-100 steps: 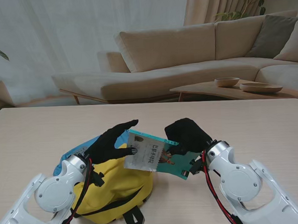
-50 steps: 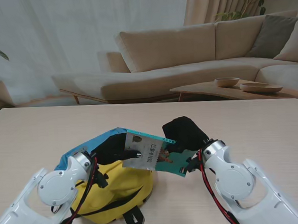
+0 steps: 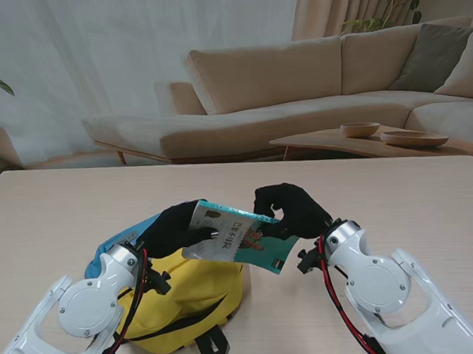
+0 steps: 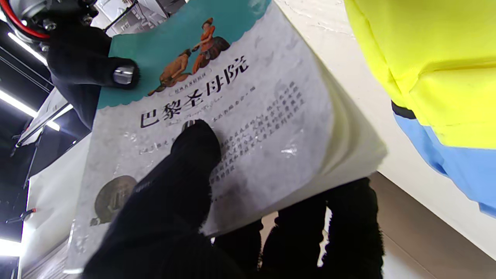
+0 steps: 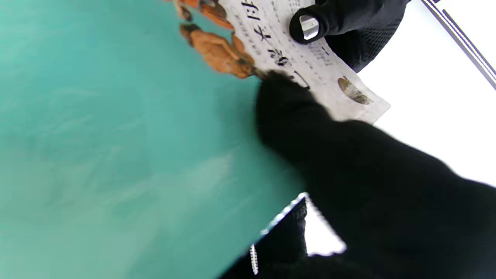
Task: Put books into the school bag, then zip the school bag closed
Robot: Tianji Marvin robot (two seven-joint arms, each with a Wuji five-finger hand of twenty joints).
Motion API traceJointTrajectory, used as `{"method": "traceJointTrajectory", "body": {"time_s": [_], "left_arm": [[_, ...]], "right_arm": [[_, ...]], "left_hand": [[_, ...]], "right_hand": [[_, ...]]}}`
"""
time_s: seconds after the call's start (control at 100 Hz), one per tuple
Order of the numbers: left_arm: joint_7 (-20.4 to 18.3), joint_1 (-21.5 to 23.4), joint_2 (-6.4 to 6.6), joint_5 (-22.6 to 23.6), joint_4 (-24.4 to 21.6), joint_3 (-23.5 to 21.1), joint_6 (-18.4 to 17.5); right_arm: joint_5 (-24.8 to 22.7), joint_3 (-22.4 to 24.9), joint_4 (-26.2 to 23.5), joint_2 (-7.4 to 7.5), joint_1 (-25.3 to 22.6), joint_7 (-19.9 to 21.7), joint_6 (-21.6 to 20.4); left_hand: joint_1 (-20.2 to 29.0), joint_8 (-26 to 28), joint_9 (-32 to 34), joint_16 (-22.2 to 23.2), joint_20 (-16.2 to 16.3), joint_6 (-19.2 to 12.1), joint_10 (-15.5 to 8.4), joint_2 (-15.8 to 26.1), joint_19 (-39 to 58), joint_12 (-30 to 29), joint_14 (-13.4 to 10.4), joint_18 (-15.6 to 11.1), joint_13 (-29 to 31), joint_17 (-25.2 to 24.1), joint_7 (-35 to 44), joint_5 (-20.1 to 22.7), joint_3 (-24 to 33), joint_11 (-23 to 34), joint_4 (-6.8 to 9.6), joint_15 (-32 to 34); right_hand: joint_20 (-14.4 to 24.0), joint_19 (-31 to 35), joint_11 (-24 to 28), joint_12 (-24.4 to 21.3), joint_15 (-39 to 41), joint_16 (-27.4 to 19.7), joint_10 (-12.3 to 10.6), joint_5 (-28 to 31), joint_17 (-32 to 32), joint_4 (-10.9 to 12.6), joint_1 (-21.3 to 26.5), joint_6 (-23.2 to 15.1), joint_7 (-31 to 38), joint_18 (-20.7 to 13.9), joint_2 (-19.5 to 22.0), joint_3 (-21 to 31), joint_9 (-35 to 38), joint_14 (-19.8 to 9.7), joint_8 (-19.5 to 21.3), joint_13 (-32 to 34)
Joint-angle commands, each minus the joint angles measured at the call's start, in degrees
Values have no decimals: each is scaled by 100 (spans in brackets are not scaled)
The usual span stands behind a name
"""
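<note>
A teal-and-white book (image 3: 238, 239) hangs tilted over the yellow-and-blue school bag (image 3: 183, 295) on the pale wooden worktop (image 3: 56, 210), held at both ends; the left hand (image 3: 176, 228) pinches its white end, thumb on the cover, fingers (image 4: 348, 217) beneath; the right hand (image 3: 290, 210) clamps the teal end, thumb likewise on top; a beige sofa (image 3: 295, 87) stands beyond.

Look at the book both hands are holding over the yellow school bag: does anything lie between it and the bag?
Nothing visible does. The book, gripped by the left hand and right hand, hangs directly over the yellow school bag; whether the bag's mouth is open cannot be seen.
</note>
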Motion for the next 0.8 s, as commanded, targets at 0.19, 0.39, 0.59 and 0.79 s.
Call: {"method": "traceJointTrajectory", "body": {"time_s": [0.19, 0.39, 0.59, 0.79], "left_arm": [[247, 309, -83, 100, -173, -289, -154], [525, 448, -147, 63, -183, -440, -223], [714, 522, -202, -102, -171, -548, -314], [852, 566, -242, -264, -188, -621, -452]], "right_arm": [[-75, 247, -77, 31, -110, 121, -215], [-31, 455, -72, -24, -248, -95, -161], [132, 585, 57, -85, -392, -287, 7], [452, 619, 221, -117, -519, -291, 179]], "left_hand": [[677, 1236, 419, 174, 350, -864, -394, 1031, 330, 516, -28, 208, 259, 51, 2273, 649, 685, 1470, 240, 450], [658, 1303, 446, 195, 412, -826, -407, 1062, 351, 533, -56, 232, 313, 106, 2357, 644, 757, 1581, 278, 530], [632, 1340, 455, 204, 466, -807, -404, 1062, 364, 519, -60, 265, 344, 140, 2401, 635, 822, 1650, 304, 583], [611, 1353, 475, 203, 492, -820, -419, 1055, 372, 507, -83, 260, 379, 171, 2427, 633, 849, 1686, 307, 609]], "right_hand": [[-515, -841, -872, -855, -1737, -520, -372, -2137, -639, 973, -1159, 20, -5877, -400, 1367, -536, -2131, -478, -2189, -1204], [-633, -1006, -1104, -1008, -2215, -718, -395, -2736, -724, 856, -1358, 123, -5967, -516, 1379, -1014, -2721, -533, -2453, -1496], [-768, -1262, -1323, -1149, -2697, -988, -379, -3310, -845, 784, -1384, 324, -6038, -738, 1324, -1149, -3284, -639, -2595, -1875], [-1235, -1826, -2820, -1818, -3437, -1532, -308, -4141, -1098, 605, -1553, 710, -6878, -1413, 1074, -1156, -3519, -823, -3020, -2559]]}}
